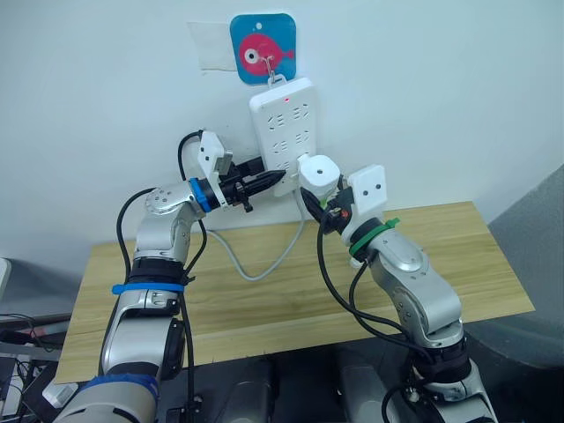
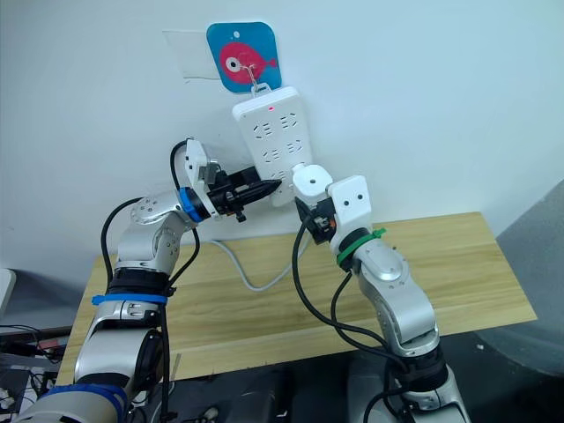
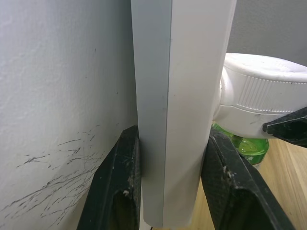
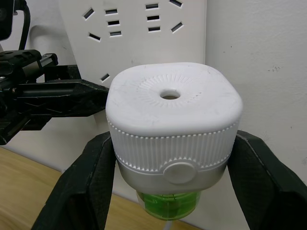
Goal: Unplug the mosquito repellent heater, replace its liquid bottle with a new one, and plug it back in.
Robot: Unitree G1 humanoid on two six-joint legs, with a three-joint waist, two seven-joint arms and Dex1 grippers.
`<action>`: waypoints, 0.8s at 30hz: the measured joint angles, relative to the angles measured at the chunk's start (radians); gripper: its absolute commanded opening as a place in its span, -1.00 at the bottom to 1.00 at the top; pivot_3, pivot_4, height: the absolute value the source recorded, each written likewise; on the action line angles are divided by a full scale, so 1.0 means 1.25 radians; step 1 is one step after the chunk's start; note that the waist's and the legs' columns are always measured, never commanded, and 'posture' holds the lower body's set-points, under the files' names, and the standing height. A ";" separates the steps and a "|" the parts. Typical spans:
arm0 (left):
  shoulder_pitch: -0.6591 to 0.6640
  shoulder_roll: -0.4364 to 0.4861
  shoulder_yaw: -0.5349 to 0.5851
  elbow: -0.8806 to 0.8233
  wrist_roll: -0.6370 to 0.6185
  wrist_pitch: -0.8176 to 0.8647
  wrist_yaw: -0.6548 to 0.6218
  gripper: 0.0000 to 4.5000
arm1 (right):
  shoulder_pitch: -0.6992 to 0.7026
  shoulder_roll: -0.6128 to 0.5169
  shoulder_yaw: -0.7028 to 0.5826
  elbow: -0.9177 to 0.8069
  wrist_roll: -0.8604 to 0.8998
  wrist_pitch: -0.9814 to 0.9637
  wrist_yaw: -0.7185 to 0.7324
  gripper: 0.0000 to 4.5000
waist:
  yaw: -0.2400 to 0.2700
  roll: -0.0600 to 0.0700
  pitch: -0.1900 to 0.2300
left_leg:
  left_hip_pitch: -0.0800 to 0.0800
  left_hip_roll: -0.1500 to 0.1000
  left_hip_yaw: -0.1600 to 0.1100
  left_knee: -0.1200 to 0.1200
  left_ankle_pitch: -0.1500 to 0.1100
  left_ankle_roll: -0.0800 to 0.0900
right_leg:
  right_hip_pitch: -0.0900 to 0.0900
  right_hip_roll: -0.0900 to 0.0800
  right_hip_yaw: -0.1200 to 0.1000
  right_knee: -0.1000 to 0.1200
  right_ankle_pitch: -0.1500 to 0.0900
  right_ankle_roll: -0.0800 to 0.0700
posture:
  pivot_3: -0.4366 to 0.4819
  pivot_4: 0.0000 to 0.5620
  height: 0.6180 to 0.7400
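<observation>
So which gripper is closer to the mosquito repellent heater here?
Right. The right gripper has its fingers on either side of the mosquito repellent heater. The left gripper clamps the power strip edge beside it.

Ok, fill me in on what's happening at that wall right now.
The robot is working at the white power strip hanging on the wall above the wooden table. Its left gripper clamps the strip's left edge, bracing it. Its right gripper is closed around the mosquito repellent heater, whose green liquid bottle is attached underneath. The heater sits at the strip's lower end; whether it is plugged in cannot be told.
</observation>
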 measured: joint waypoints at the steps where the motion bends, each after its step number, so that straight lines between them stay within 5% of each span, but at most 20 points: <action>1: 0.000 0.000 0.001 0.000 0.000 0.000 0.000 -0.42 | -0.002 -0.003 0.002 0.000 -0.004 0.000 0.001 0.33 | 0.000 0.000 0.000 | 0.000 0.000 0.000 0.000 0.000 0.000 | -0.001 0.000 0.000 0.000 0.000 0.000 | -0.30 -0.15 1.00; 24: 0.004 0.001 0.017 0.000 0.005 0.002 0.006 -0.42 | -0.074 0.065 -0.044 -0.004 0.022 0.138 -0.010 0.33 | -0.006 0.000 0.000 | -0.001 0.001 0.001 0.000 0.004 -0.004 | -0.006 0.001 0.002 0.006 0.002 -0.003 | -0.30 -0.12 1.00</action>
